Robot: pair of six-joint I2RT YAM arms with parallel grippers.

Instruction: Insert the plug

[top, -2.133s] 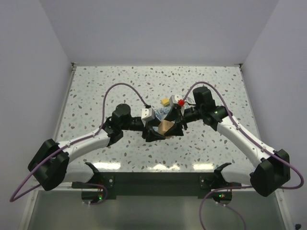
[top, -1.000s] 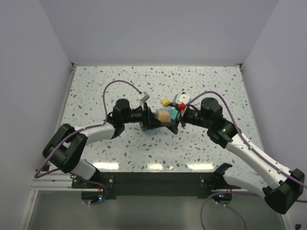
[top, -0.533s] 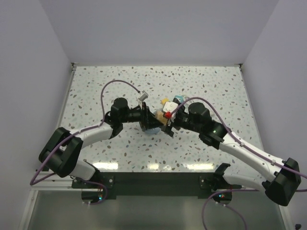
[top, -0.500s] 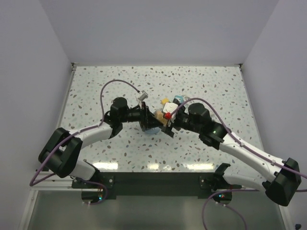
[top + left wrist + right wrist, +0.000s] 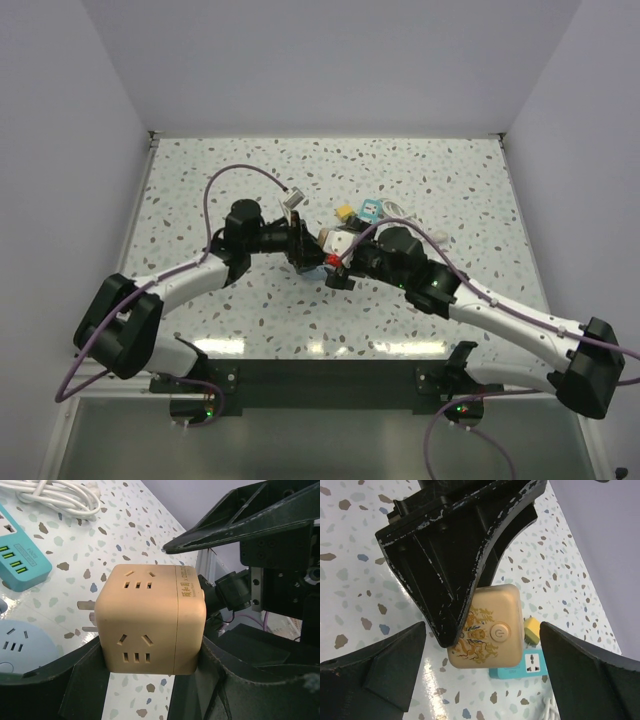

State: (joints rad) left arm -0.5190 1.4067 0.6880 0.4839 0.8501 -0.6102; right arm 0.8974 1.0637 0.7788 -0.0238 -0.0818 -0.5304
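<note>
The plug shows in both wrist views. A tan-orange socket cube (image 5: pixel 150 617) with three metal prongs on its left face hangs above the table, and my left gripper (image 5: pixel 150 647) is shut on it, one finger on each side. From the right wrist the same cube (image 5: pixel 487 630) shows a power button and a dragon print, half covered by a left finger (image 5: pixel 450 560). My right gripper (image 5: pixel 482 680) is open wide, just short of the cube with nothing between its fingers. From above, the two grippers meet at the cube (image 5: pixel 326 240).
A small yellow block (image 5: pixel 532 630) lies beside a teal power strip (image 5: pixel 530 662), with a coiled white cable (image 5: pixel 60 497) to its right. A pale blue round socket (image 5: pixel 20 647) sits on the table under the cube. Both arms crowd the table's middle.
My right arm has turned its gripper at the cube and opened it wide. The left gripper has kept hold of the cube and shifted slightly.
</note>
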